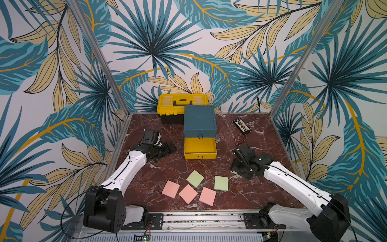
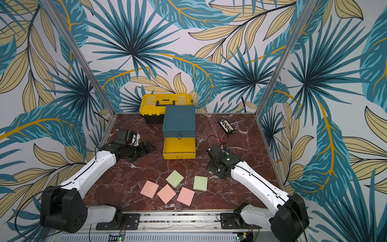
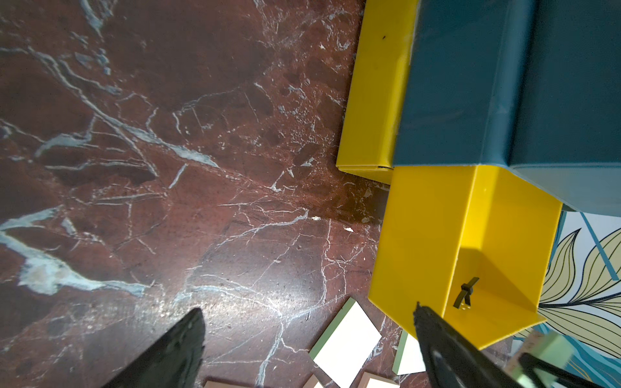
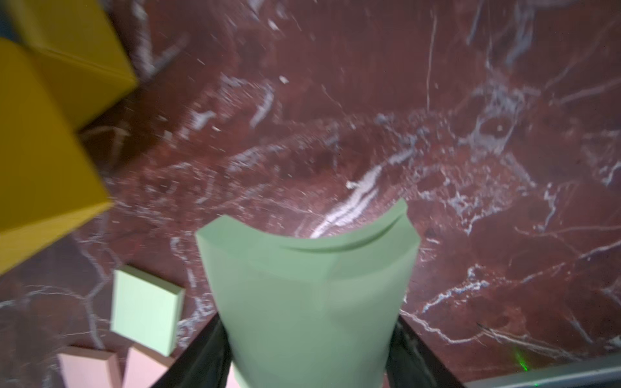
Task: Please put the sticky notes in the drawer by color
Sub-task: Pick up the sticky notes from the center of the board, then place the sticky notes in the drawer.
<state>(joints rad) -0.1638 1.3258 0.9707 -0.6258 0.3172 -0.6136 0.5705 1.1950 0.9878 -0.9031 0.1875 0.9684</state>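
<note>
Right end effector (image 4: 305, 356) clenched on light green square paper pad (image 4: 302, 285), toward right edge of dark red marble bench (image 1: 240, 194). Pulled-out yellow drawer (image 1: 200, 146) looks empty. Left end effector (image 1: 169, 148) released. By front edge: green pad (image 1: 195, 178), another green pad (image 1: 221, 183), salmon pink pad trio (image 1: 188, 193). No blue pads visible, likely stowed. Six left.

The open yellow drawer (image 1: 200, 155) sticks out of the teal cabinet (image 1: 200, 119) at 12 o'clock, open on top, with bare table (image 1: 178, 167) in front of it. Five sticky notes (image 1: 188, 193) lie at 6 o'clock. A yellow toolbox (image 1: 167, 105) stands behind the cabinet, and a small black board (image 1: 243, 126) lies at 2 o'clock.
</note>
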